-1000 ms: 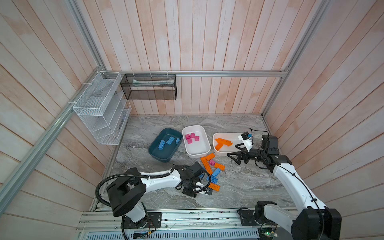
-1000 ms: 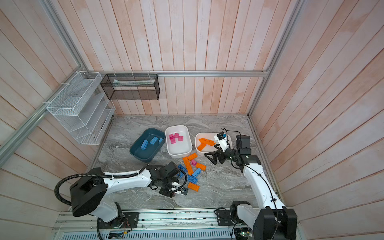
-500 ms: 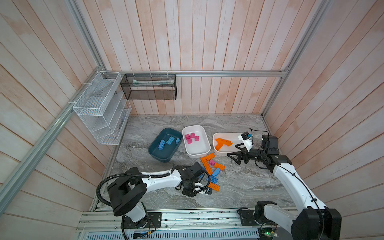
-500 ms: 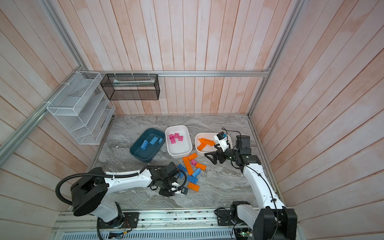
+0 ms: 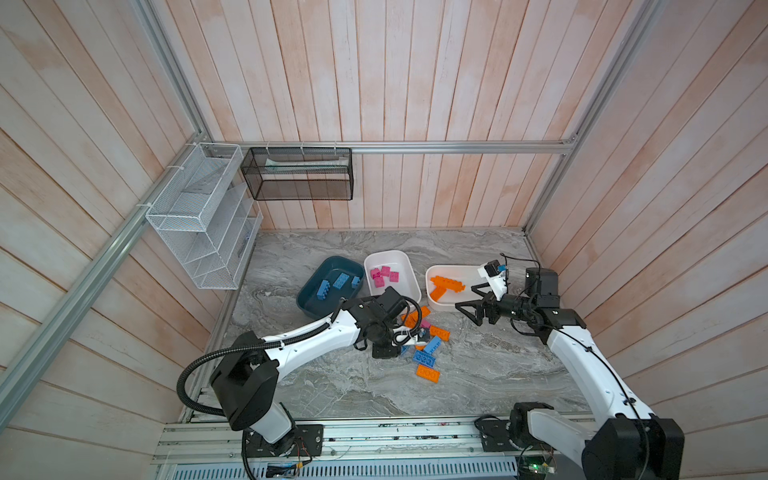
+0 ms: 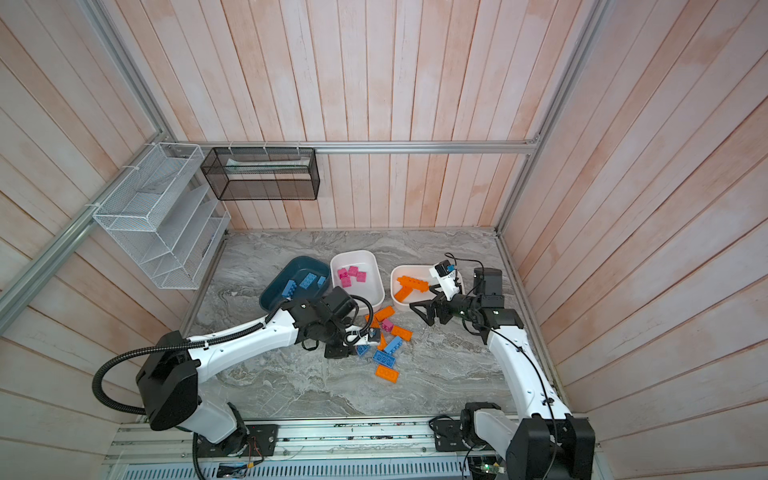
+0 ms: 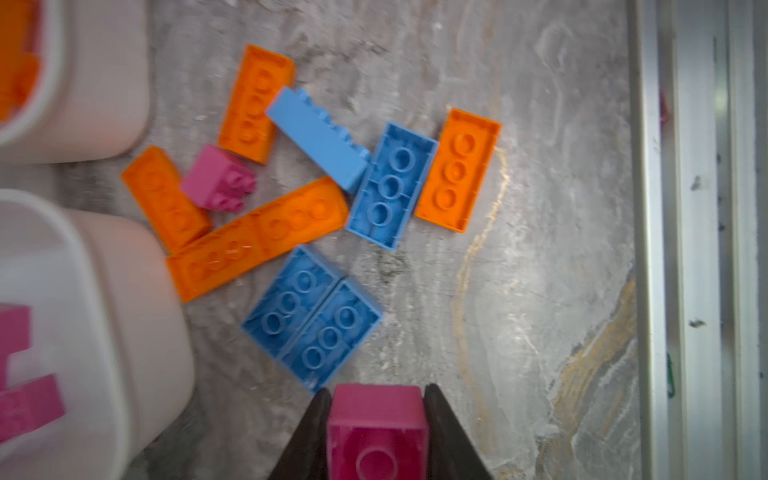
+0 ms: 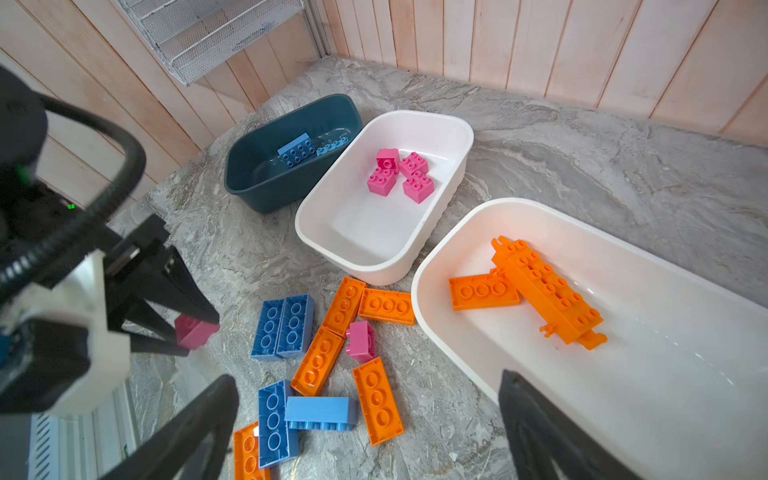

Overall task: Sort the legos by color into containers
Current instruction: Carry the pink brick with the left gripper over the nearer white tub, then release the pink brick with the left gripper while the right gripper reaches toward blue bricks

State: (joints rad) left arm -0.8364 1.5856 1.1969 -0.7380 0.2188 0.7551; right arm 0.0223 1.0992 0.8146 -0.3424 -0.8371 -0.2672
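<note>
One pink brick [image 7: 376,432] pinched in left gripper [image 7: 378,390]: best released low inside mid-frame white tub [image 8: 365,232]; right gripper [image 8: 368,378] wide, empty.

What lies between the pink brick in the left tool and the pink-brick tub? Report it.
Only bare marble top, as the left wrist view shows; the paired blue bricks sit just off that stretch.

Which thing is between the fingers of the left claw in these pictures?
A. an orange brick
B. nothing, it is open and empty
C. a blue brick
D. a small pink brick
D: in the left wrist view the left claw is shut on a small pink brick, and the right wrist view shows the same brick pinched between its dark fingers.
</note>
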